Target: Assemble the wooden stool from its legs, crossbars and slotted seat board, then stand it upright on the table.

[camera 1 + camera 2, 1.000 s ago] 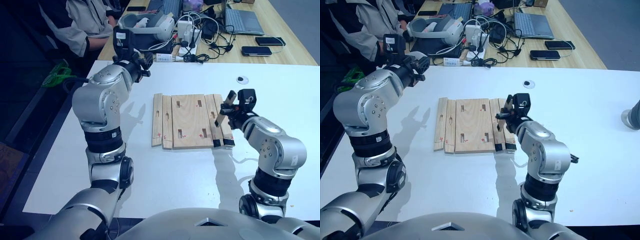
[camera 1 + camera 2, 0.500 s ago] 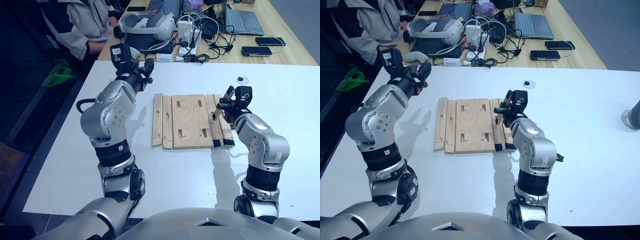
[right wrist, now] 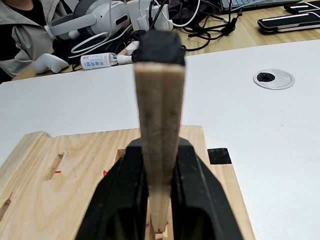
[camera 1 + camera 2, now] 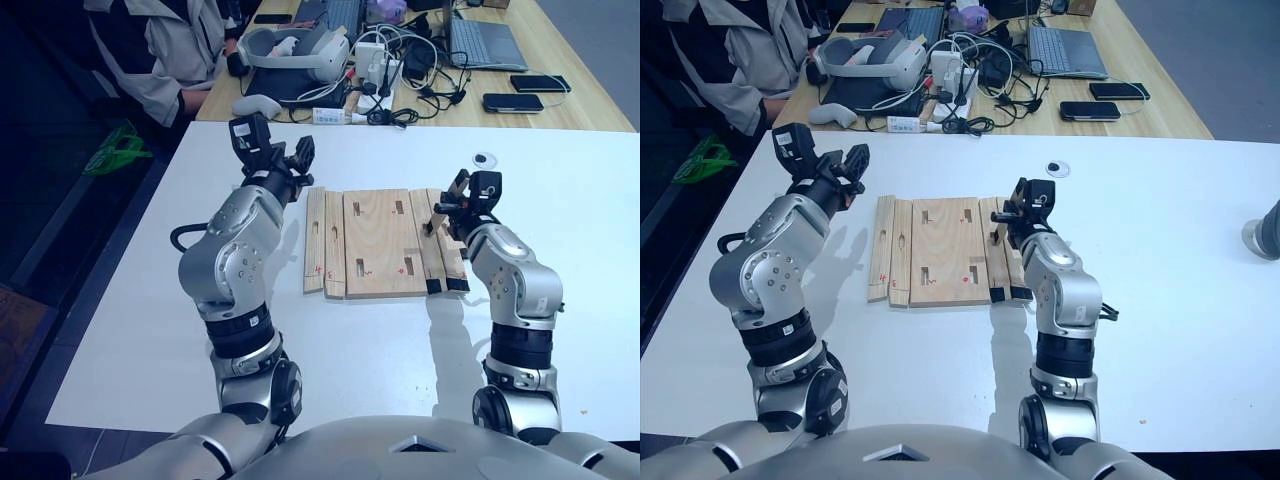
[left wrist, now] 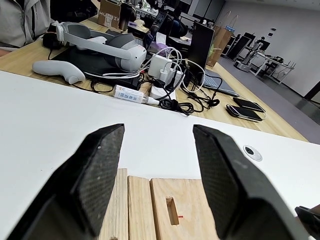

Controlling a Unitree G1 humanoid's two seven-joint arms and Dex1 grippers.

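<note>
1 crossbar point(image 3: 159, 115) pinched upright by right gripper point(image 3: 157, 160), perhaps touching seat board point(image 4: 383, 243); left gripper point(image 5: 157, 150) hovers agape.

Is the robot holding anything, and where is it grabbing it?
The right gripper pinches a wooden crossbar near the end away from its black cap. The left gripper is open and empty.
</note>
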